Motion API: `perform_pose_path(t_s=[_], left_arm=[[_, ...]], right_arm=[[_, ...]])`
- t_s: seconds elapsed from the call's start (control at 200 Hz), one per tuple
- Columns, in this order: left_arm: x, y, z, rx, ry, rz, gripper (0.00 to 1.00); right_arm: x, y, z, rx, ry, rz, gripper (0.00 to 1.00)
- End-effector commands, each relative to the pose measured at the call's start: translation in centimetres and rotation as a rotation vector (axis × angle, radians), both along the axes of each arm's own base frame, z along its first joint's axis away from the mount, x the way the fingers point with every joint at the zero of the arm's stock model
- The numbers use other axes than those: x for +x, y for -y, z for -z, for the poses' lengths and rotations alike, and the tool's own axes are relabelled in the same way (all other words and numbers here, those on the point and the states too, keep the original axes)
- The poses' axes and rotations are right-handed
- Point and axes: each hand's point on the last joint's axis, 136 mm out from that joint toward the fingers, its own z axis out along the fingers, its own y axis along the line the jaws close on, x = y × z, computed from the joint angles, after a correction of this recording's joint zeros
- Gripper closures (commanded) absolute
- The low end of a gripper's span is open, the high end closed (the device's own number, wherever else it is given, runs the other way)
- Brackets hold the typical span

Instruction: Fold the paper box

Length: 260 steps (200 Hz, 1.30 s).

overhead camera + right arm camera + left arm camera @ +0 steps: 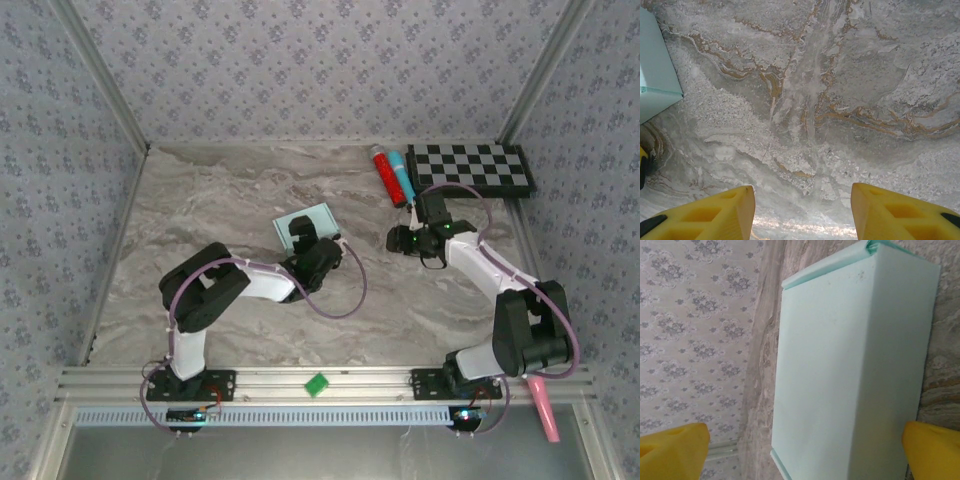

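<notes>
The paper box [312, 217] is a pale aqua folded rectangular box resting on the marble table, left of centre. In the left wrist view the paper box [850, 370] lies between my yellow fingertips [675, 450], with a wide gap on the left side. My left gripper [805, 457] is open around it, and from above the left gripper [300, 238] sits at the box's near edge. My right gripper [396, 240] hovers to the right of the box. Its wrist view has the right gripper [802, 215] open over bare marble, with a corner of the paper box [655, 75] at upper left.
A black-and-white checkerboard [470, 167] lies at the back right, with a red and a blue marker [391, 175] beside it. A small green piece [317, 384] sits on the front rail. A pink object [545, 405] hangs near the right arm's base.
</notes>
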Motion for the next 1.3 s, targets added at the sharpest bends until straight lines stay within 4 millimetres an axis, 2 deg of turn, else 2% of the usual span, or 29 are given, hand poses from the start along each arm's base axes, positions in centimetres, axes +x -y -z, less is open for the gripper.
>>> perform_pose_path(t_s=[0.0, 0.16, 0.35, 0.48, 0.665, 0.775, 0.97, 1.109, 1.294], left_arm=[[-2.1, 1.8, 0.9, -0.091, -0.120, 0.109, 0.01], [-2.4, 2.0, -2.1, -0.200, -0.127, 0.112, 0.01], [-1.9, 0.2, -6.0, -0.349, -0.105, 0.035, 0.00], [-1.3, -2.5, -8.4, -0.491, -0.112, -0.056, 0.01], [-0.1, -8.6, -10.7, -0.713, -0.093, -0.236, 0.01], [0.3, -12.7, -11.1, -0.803, -0.068, -0.368, 0.01], [0.4, -19.1, -10.7, -0.903, -0.032, -0.560, 0.00], [0.4, -22.8, -9.2, -0.976, -0.058, -0.677, 0.00], [0.5, -26.9, -6.6, -0.980, -0.047, -0.771, 0.01]], right_arm=[[-0.1, 0.2, 0.3, 0.004, -0.010, 0.013, 0.45], [0.1, 0.4, 0.5, -0.005, -0.009, 0.019, 0.45], [0.6, 0.7, 0.4, -0.018, 0.011, 0.032, 0.45], [0.9, 1.2, 0.3, -0.040, 0.027, 0.048, 0.45], [1.2, 2.3, 0.1, -0.086, 0.043, 0.084, 0.45], [1.5, 3.4, -0.2, -0.125, 0.062, 0.129, 0.44], [2.0, 6.7, -1.2, -0.228, 0.127, 0.228, 0.43], [2.7, 8.8, -1.6, -0.299, 0.192, 0.238, 0.43], [3.2, 11.5, -1.7, -0.367, 0.246, 0.253, 0.40]])
